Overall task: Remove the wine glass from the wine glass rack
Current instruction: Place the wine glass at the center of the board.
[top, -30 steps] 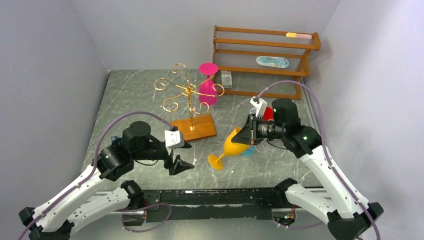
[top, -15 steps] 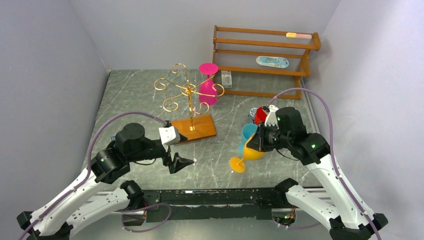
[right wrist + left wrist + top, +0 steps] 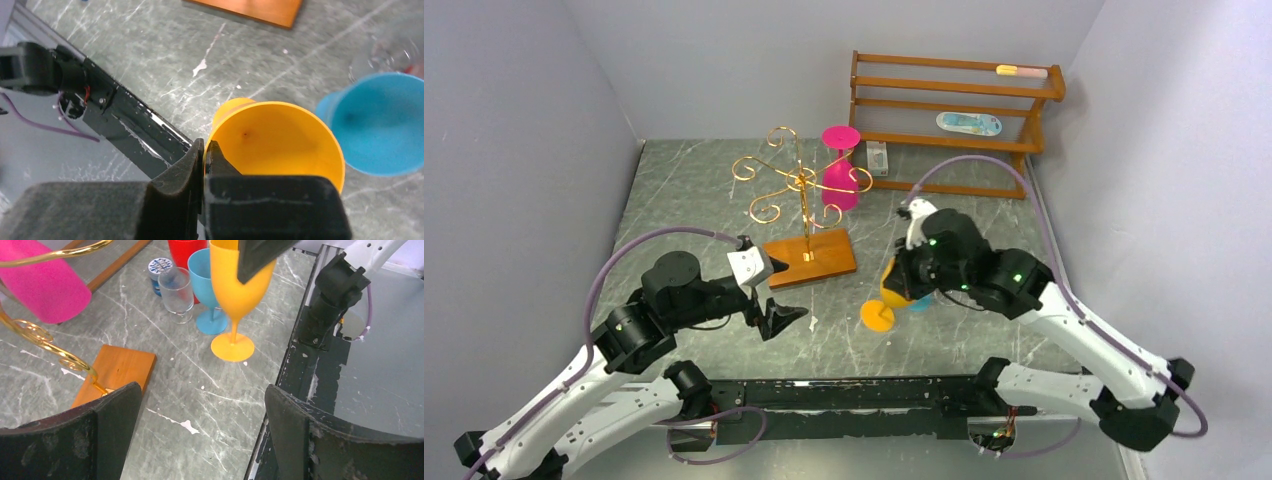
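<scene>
The wine glass rack (image 3: 804, 190), gold wire on an orange-brown wooden base (image 3: 814, 257), stands mid-table. A pink wine glass (image 3: 839, 180) hangs upside down from one of its right arms. An orange wine glass (image 3: 235, 295) stands upright to the right of the base, its foot (image 3: 877, 315) at or just above the tabletop. My right gripper (image 3: 205, 150) is shut on its rim, one finger inside the bowl and one outside. High over the table in front of the base, my left gripper (image 3: 201, 390) is open and holds nothing.
Behind the orange glass stand a blue wine glass (image 3: 210, 285), a small clear glass (image 3: 176, 290), a red cup (image 3: 185, 250) and a small blue-lidded jar (image 3: 160, 267). A brown slatted shelf (image 3: 954, 120) lines the back right. The black front rail (image 3: 300, 365) runs beside my left gripper.
My right arm has swung the orange glass from tilted to upright and lowered it toward the table. My left gripper opened wider and shifted slightly.
</scene>
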Motion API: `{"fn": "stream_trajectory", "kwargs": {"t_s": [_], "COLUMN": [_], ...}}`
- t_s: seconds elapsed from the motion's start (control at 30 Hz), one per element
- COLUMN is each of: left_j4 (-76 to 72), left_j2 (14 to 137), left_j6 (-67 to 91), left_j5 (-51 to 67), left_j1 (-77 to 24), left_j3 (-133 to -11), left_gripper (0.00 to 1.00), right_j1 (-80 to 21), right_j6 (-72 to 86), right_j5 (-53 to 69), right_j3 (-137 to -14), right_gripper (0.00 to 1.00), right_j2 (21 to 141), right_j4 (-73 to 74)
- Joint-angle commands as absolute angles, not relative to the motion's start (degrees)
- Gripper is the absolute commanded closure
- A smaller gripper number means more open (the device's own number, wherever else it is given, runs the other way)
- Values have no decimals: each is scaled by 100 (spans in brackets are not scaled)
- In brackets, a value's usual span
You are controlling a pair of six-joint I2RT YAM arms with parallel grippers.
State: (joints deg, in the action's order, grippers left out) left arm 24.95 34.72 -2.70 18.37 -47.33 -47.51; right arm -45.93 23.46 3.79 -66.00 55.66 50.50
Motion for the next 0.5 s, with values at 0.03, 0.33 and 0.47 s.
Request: {"fn": "stream_trajectory", "kwargs": {"t_s": [0.03,0.33,0.47], "left_j4": [2555,2628,2690], "left_j2": [3428,3326,3309], "left_j6": [-239,-219,-217], "left_j5": [1504,1281,1164], "left_j1": [-4705,-4709,-4707], "left_j3": [-4820,-4902,-4975], "left_gripper": [3,3,3], "right_j1": [-5848,-6131,-6114], "right_j6": [2526,2109,2068], "right_j5": [-1418,-2286,-2659], "right_j3": [-7009,-6765,-6841], "right_gripper": [100,100,100], "right_j2": [6274,6546,6901], "right_j4": [4690,3253,3260]}}
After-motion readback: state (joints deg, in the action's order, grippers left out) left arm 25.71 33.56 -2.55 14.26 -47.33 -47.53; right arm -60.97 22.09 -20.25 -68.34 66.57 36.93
